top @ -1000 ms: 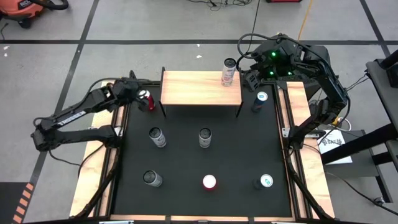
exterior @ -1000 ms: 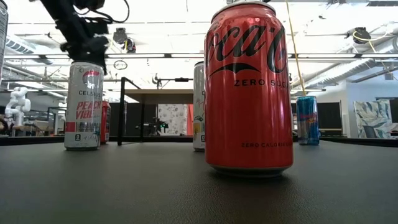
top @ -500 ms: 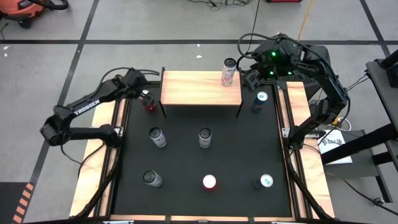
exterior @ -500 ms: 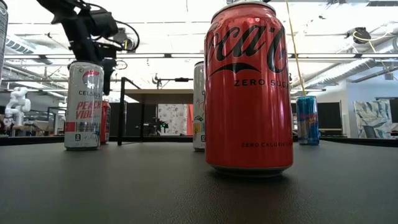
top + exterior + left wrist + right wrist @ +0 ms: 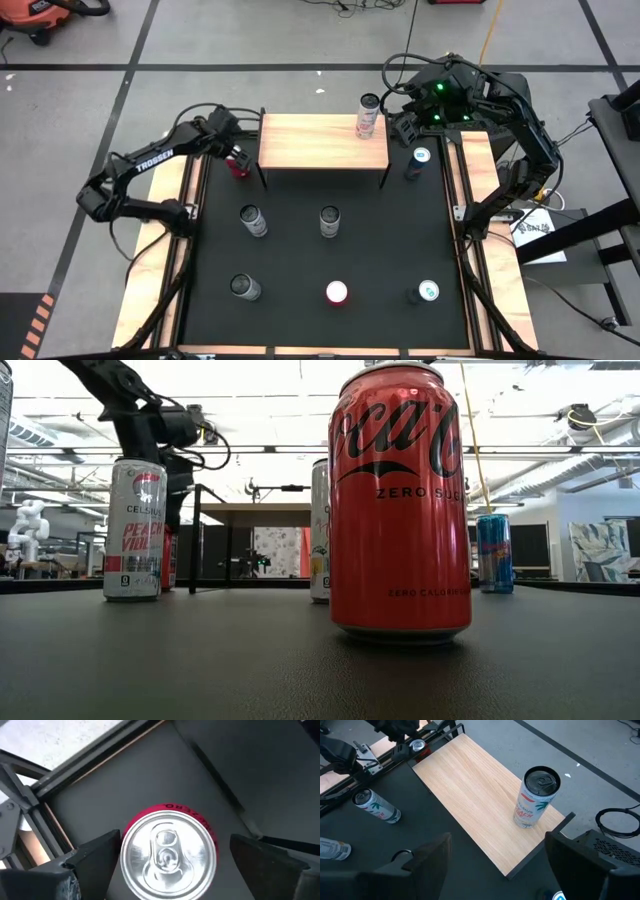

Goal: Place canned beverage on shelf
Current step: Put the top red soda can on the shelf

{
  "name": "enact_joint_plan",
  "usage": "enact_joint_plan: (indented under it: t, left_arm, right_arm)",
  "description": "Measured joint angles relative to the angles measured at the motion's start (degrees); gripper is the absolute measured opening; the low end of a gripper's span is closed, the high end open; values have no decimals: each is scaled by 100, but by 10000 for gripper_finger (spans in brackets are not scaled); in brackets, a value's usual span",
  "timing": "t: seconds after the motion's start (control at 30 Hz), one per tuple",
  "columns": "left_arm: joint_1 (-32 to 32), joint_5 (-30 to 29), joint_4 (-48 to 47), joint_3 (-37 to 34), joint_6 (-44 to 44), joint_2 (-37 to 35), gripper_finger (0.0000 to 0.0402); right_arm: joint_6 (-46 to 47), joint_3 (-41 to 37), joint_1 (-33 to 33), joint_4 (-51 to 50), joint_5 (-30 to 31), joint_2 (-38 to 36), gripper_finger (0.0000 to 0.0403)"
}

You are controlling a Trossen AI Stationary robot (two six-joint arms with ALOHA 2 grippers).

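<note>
A red can (image 5: 167, 852) stands upright on the black mat just left of the shelf (image 5: 323, 141), a small wood-topped platform on thin black legs. My left gripper (image 5: 175, 840) hangs open above the can, pointing steeply down, one finger on each side of the silver top and clear of it; in the high view the left gripper (image 5: 233, 152) partly covers the red can (image 5: 239, 167). A white can (image 5: 535, 797) stands upright on the shelf's far right corner. My right gripper (image 5: 497, 837) waits open, high beside that corner.
Several more cans stand upright on the mat: two white ones (image 5: 253, 220) (image 5: 329, 220) in the middle, a blue one (image 5: 418, 163) right of the shelf, and a near row with a red Coca-Cola can (image 5: 400, 500). Wooden rails (image 5: 150, 270) border the mat.
My left gripper has swung toward the shelf and come down over the red can, tipping to point more steeply downward, its fingers staying open. The can has stayed in place.
</note>
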Motion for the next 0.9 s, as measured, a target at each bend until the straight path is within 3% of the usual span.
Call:
enact_joint_plan:
  t: [0.53, 0.9]
  left_arm:
    - [-2, 107, -59, 0, 186, 439, 376]
    - [-2, 95, -461, 0, 282, 436, 319]
  right_arm:
    - [0, 0, 0, -2, 0, 0, 303]
    - [0, 0, 0, -2, 0, 2, 303]
